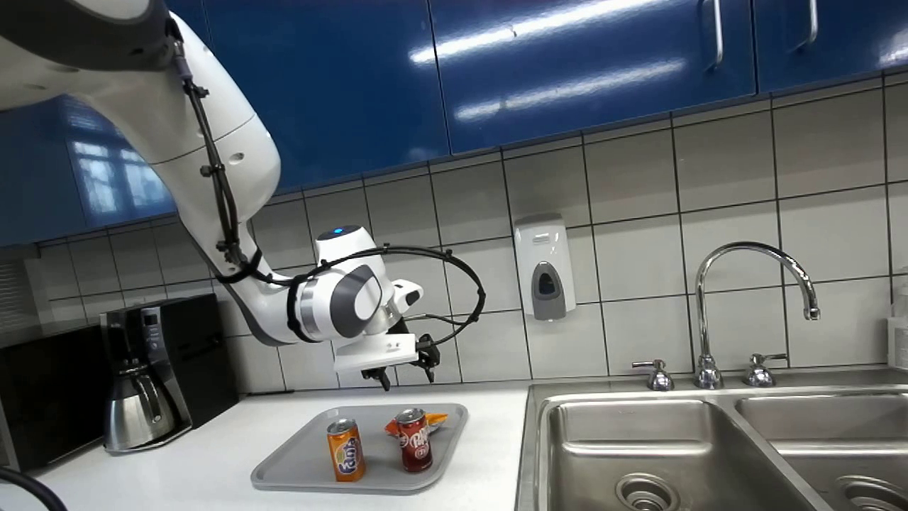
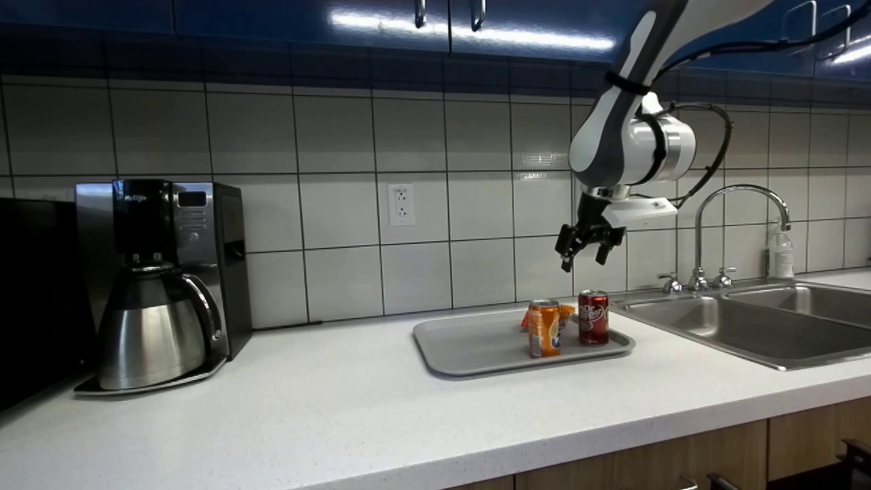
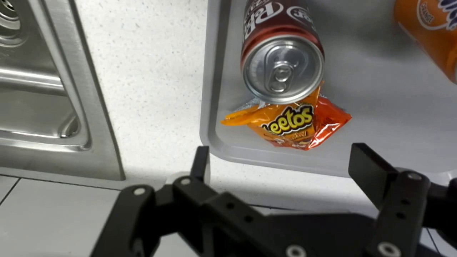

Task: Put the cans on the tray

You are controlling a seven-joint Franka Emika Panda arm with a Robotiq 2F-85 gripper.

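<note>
Both cans stand upright on the grey tray [image 2: 469,350]. The orange can [image 1: 346,450] is near the tray's front edge; in the wrist view, only part of this orange can [image 3: 430,32] shows at the upper right. A dark red can [image 2: 593,318] stands apart from it, toward the sink side, and its silver top faces the camera in the wrist view [image 3: 284,69]. My gripper [image 2: 584,261] hangs in the air above the tray's wall side, higher than the can tops. Its fingers [image 3: 371,171] are spread wide, with nothing held between them.
An orange snack packet [image 3: 292,123] lies on the tray beside the red can. The steel sink [image 1: 638,454] with its tap [image 1: 706,319] adjoins the counter. A coffee maker [image 2: 156,286] stands on the opposite side. Behind runs the tiled wall [image 2: 408,272], carrying a soap dispenser [image 1: 545,266].
</note>
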